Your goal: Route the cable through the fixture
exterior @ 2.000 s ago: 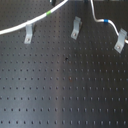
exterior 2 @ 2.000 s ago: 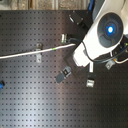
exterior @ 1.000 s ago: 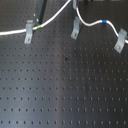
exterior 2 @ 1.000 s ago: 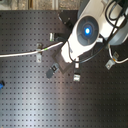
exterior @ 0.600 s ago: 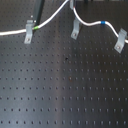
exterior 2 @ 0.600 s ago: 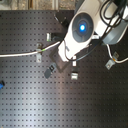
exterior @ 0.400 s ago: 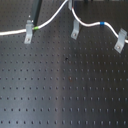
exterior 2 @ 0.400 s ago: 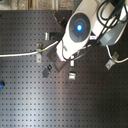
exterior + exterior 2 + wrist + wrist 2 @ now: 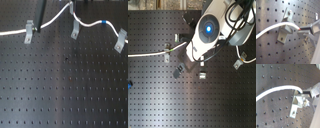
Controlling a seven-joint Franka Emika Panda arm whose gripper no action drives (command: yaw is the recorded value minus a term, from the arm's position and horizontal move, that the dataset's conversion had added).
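Running across the black perforated board [image 9: 65,95], the cable [image 9: 57,18] shows in the first exterior view as a thin white cord that enters from the first exterior view's left edge, passes the left clip [image 9: 28,31], climbs toward the top near the dark arm link [image 9: 41,12], then passes above the middle clip [image 9: 75,30] and arcs on to the right clip [image 9: 120,41]. A short blue band [image 9: 103,22] sits on the cord between the middle and right clips. In the second exterior view the white robot arm [image 9: 210,30] with its glowing blue light covers the centre, and the cable [image 9: 148,53] comes in from the second exterior view's left edge and disappears under the arm just past a small clip [image 9: 168,53]; another clip [image 9: 239,61] stands well apart toward the second exterior view's right. In both wrist views the gripper [image 9: 307,32] is clenched on the cable [image 9: 278,27], its grey fingers [image 9: 312,91] pinching the cord partway along its length right beside a grey metal fixture [image 9: 297,104], with the cord bending away over the board in a smooth curve. In the first wrist view the cord hangs in the air over the fixture [image 9: 284,33], not touching its upper edge.
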